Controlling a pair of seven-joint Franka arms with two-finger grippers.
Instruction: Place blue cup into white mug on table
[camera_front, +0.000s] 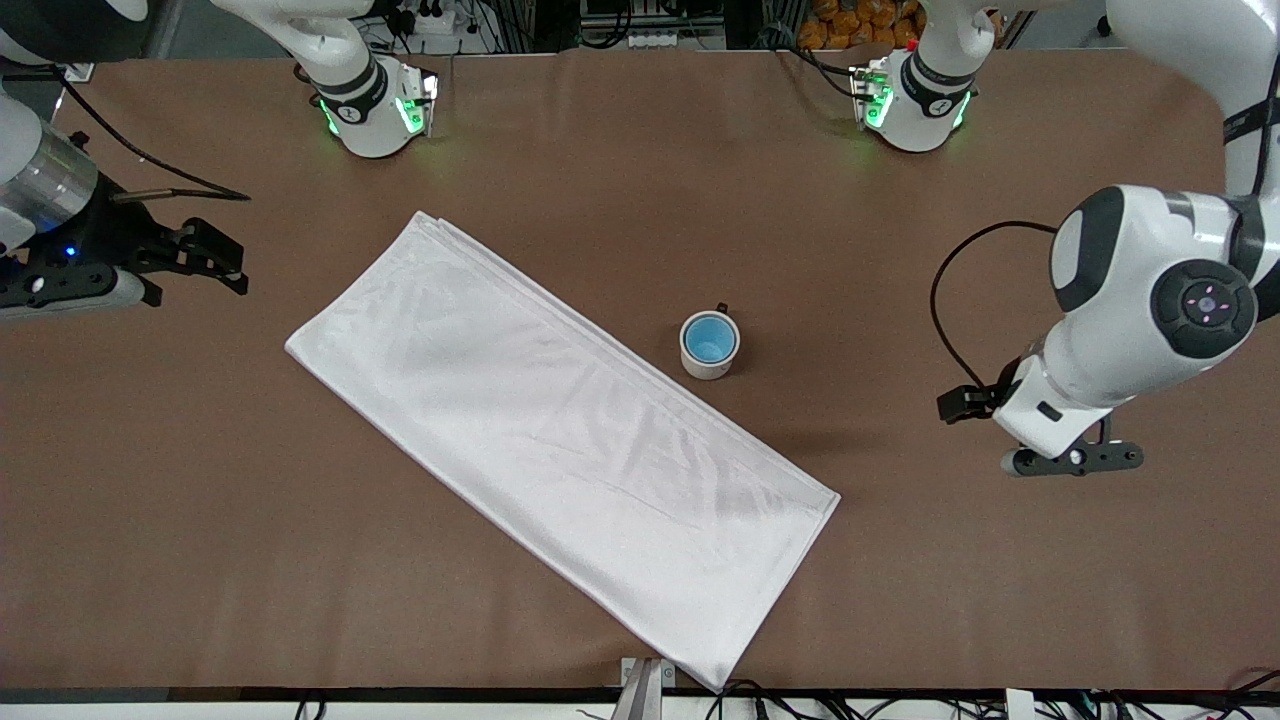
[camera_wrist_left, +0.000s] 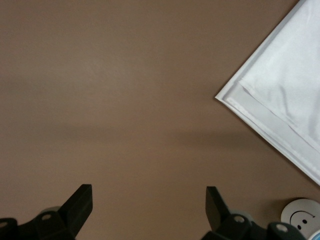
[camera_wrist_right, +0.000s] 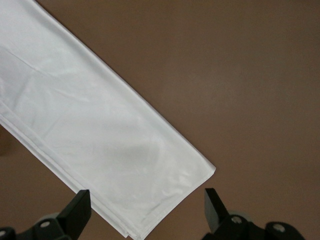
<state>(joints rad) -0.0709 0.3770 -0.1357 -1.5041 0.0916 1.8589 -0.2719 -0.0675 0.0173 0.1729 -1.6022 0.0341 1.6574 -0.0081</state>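
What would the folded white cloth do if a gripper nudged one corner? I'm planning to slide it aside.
The white cloth would probably bunch or wrinkle rather than slide whole; creases already show across it. Its stacked layers, visible at the edges in the left wrist view, may shift apart. It lies close beside the white mug holding the blue cup, so dragged fabric might bump them.

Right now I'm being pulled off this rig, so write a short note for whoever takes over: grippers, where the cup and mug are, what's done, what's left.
Left gripper: open, empty, over bare table toward the left arm's end.
Right gripper: open, empty, waiting over the right arm's end, by a corner of the large white folded cloth.
Small bright-blue handleless cup: sitting inside the small white cylindrical mug with a black handle.
The mug stands upright on the brown tabletop, just beside the cloth's long edge.
Done: the cup is in the mug and released.
Left: nothing visible, apart from perhaps parking the arms.
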